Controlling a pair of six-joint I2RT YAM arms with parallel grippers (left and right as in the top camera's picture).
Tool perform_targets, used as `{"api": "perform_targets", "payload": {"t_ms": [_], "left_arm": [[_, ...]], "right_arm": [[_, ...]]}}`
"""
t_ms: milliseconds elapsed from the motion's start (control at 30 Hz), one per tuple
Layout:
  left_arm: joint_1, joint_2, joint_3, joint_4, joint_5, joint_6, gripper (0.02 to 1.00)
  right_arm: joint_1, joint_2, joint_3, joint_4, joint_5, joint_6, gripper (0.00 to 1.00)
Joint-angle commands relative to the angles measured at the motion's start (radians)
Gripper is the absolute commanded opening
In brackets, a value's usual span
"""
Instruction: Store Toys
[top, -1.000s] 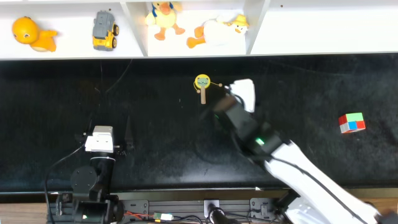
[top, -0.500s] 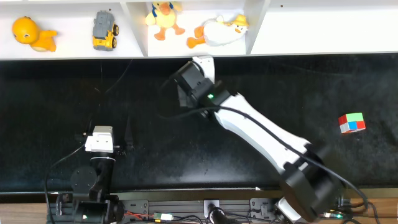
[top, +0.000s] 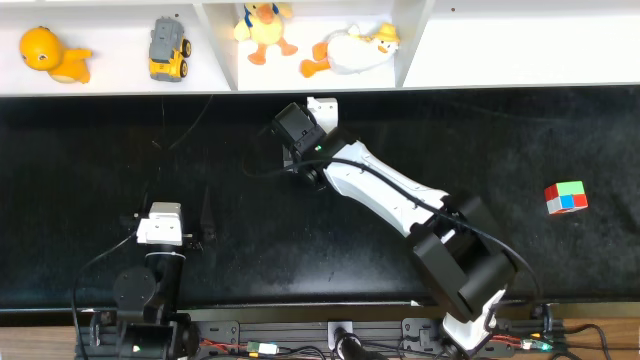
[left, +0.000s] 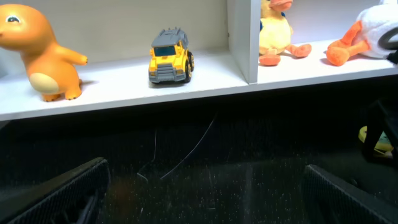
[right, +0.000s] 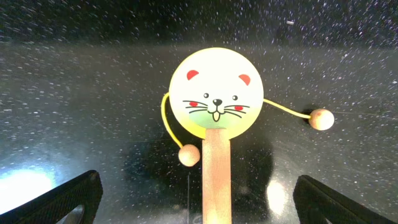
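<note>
A rattle drum (right: 216, 102) with a cat face, a wooden handle and two beads on strings lies flat on the black table. My right gripper (right: 205, 208) hovers right above it, open, with one finger on each side of the handle and touching nothing. From above, the right arm (top: 380, 190) reaches across to the table's far middle and hides the drum. A colour cube (top: 566, 197) sits at the far right. My left gripper (left: 205, 202) is open and empty near the left front (top: 162, 218).
A white shelf (top: 320, 80) runs along the back. It holds an orange toy (top: 50, 52), a yellow truck (top: 169, 48), a yellow duck (top: 265, 28) and a white plush duck (top: 350, 50). The right-hand compartment (top: 520, 40) has free room.
The right arm swung a short way to the left and down, coming over the rattle drum, which it now hides from above. The left arm stayed still.
</note>
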Motion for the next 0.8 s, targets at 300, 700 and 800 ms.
{"api": "perform_targets", "payload": {"t_ms": [300, 700, 800], "left_arm": [[0.000, -0.010, -0.001, -0.003, -0.008, -0.004, 0.998], [0.000, -0.010, -0.001, -0.003, -0.008, -0.004, 0.998], [0.000, -0.010, -0.001, -0.003, -0.008, -0.004, 0.998]], "right_arm": [[-0.034, 0.031, 0.027, 0.042, 0.004, 0.015, 0.638], [-0.055, 0.034, 0.027, 0.042, -0.029, 0.014, 0.652], [-0.053, 0.041, 0.027, 0.043, -0.042, 0.015, 0.663]]}}
